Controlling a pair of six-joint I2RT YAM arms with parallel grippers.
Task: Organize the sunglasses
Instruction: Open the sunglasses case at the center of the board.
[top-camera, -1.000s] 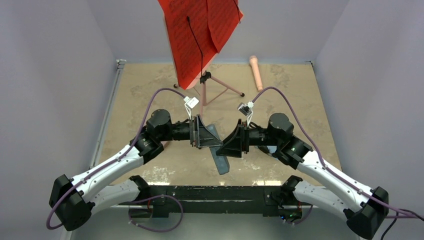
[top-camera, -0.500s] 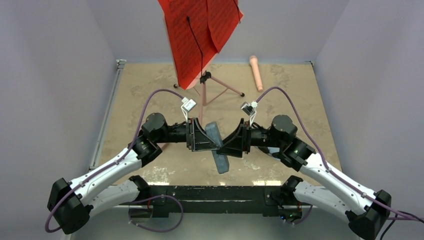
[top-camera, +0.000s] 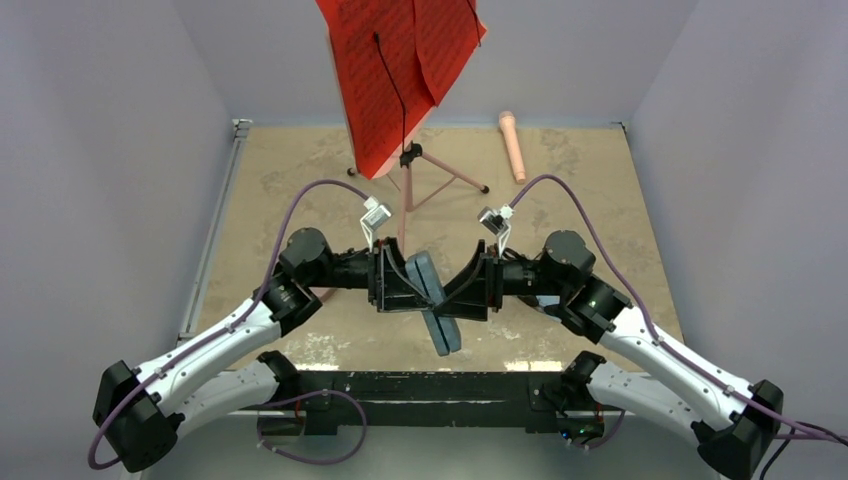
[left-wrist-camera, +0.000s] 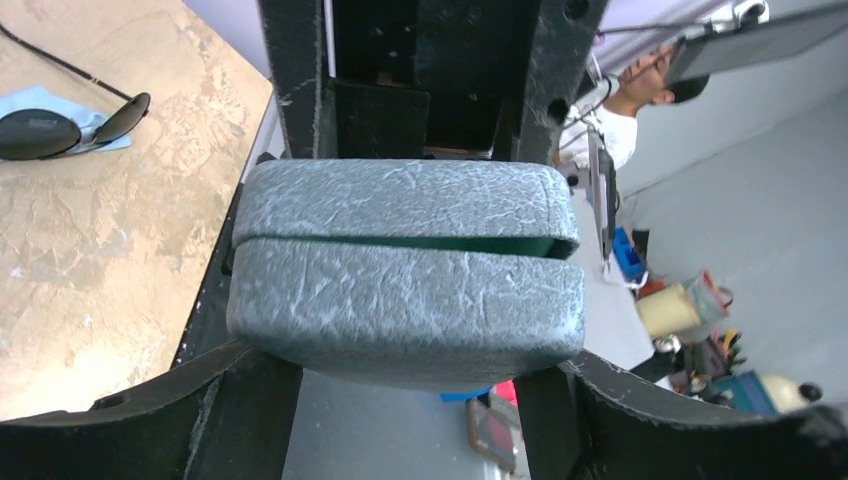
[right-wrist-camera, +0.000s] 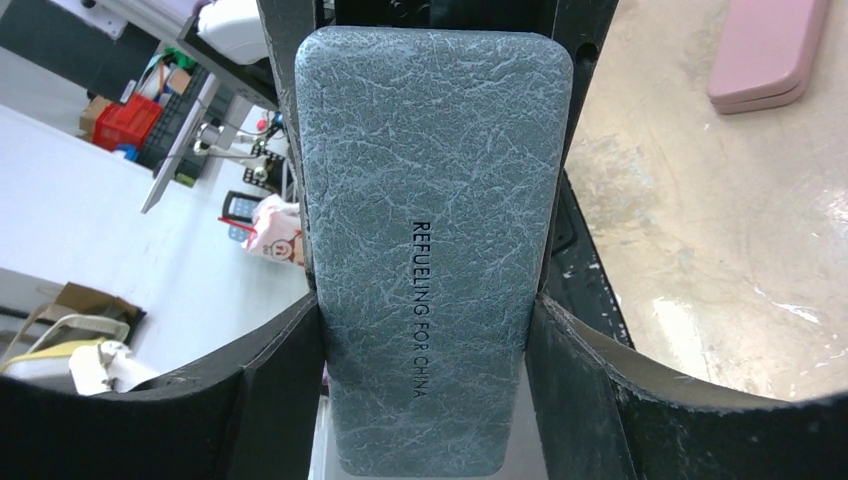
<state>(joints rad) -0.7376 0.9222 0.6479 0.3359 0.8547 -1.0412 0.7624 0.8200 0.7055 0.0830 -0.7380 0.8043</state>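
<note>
A grey-blue textured case (top-camera: 445, 330) hangs above the table's near middle, between both arms. My right gripper (top-camera: 462, 290) is shut across its width, the fingers pressed on both long sides (right-wrist-camera: 425, 330) of the case (right-wrist-camera: 430, 150). My left gripper (top-camera: 418, 282) faces it from the other side. In the left wrist view the case's end (left-wrist-camera: 405, 300) fills the space at my fingertips (left-wrist-camera: 407, 400), its seam slightly gaping, and its lower corners meet both fingers. Whether they squeeze it is unclear. The black sunglasses (left-wrist-camera: 70, 125) lie on the table.
A pale blue cloth (left-wrist-camera: 30, 100) lies under the black sunglasses. A pink case (top-camera: 513, 145) (right-wrist-camera: 765, 55) lies at the left, under my left arm. A red sheet holder on a tripod (top-camera: 400, 70) stands at the back centre, just beyond both grippers.
My left gripper now has the case's end between its fingers and its jaws have narrowed. The case has turned more edge-on to the top camera. The right gripper's hold is unchanged.
</note>
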